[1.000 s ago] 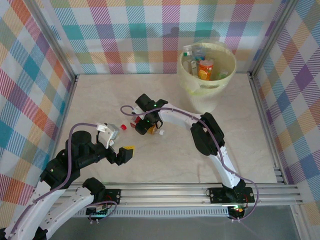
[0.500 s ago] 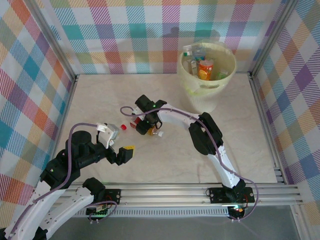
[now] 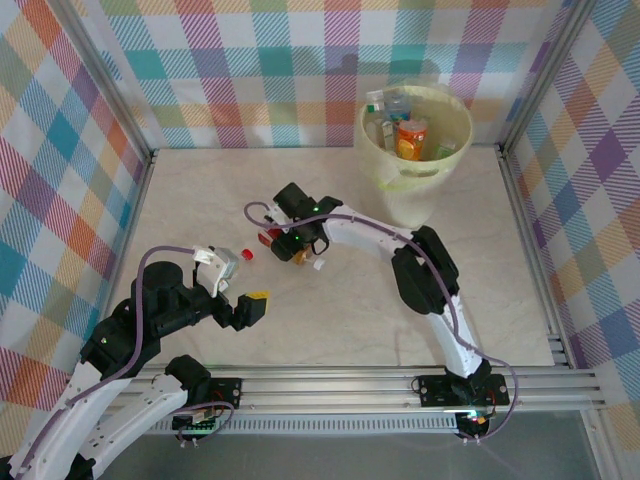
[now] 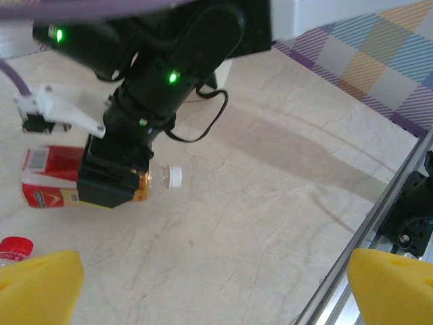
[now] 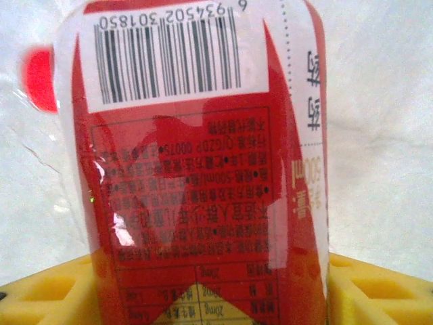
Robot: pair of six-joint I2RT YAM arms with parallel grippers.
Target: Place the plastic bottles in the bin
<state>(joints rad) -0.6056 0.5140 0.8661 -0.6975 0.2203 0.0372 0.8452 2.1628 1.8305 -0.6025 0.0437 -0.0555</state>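
A red-labelled plastic bottle (image 5: 203, 169) with a white cap (image 4: 174, 177) is sideways near the table's middle, and my right gripper (image 3: 292, 246) is shut on it. Its yellow fingers (image 5: 375, 291) press both sides of the label. In the left wrist view the same bottle (image 4: 51, 177) sticks out left of the right gripper (image 4: 111, 181). A small clear bottle with a red cap (image 3: 245, 255) lies just left of it. My left gripper (image 3: 250, 305) hovers open near the front left with nothing between its yellow pads (image 4: 37, 284). The pale-yellow bin (image 3: 440, 110) stands at the back right and holds several bottles (image 3: 411, 138).
Checked cloth walls and metal frame posts close in the table on three sides. An aluminium rail (image 3: 400, 385) runs along the near edge. The right arm's purple cable (image 3: 262, 215) loops over the table beside the gripper.
The right gripper's jaws have closed onto the red-labelled bottle, and gripper and bottle have risen slightly. The left arm has stayed still.
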